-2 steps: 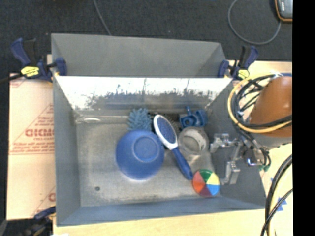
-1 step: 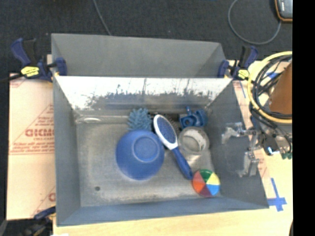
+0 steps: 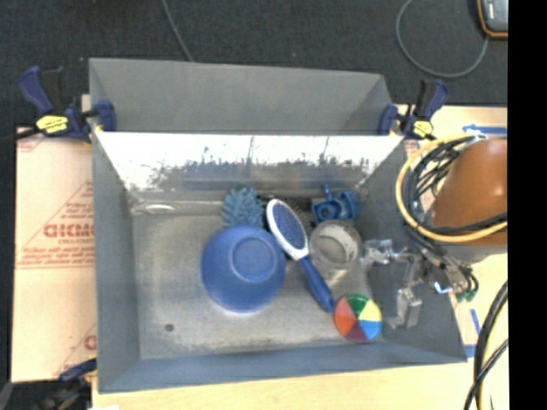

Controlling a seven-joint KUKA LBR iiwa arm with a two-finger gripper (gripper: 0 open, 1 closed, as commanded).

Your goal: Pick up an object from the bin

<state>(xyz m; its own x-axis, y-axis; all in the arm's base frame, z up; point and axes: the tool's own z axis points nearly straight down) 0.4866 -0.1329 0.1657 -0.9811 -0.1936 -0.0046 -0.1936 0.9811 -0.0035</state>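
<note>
My gripper (image 3: 393,282) hangs over the right end of the bin, against its sloping right wall. It is open, and nothing sits between its metal fingers (image 3: 407,307). A multicoloured ball (image 3: 357,317) with red, green, yellow and blue patches lies just left of the lower fingertip. A clear, greyish tape roll (image 3: 333,246) lies left of the upper fingertip. A blue-handled brush with a white oval head (image 3: 293,244) lies slantwise between the roll and a bowl.
An upturned blue bowl (image 3: 244,270) takes up the bin's middle. Behind it, near the back wall, are a blue bristly thing (image 3: 242,205) and a small blue plastic piece (image 3: 335,205). The bin floor left of the bowl is bare.
</note>
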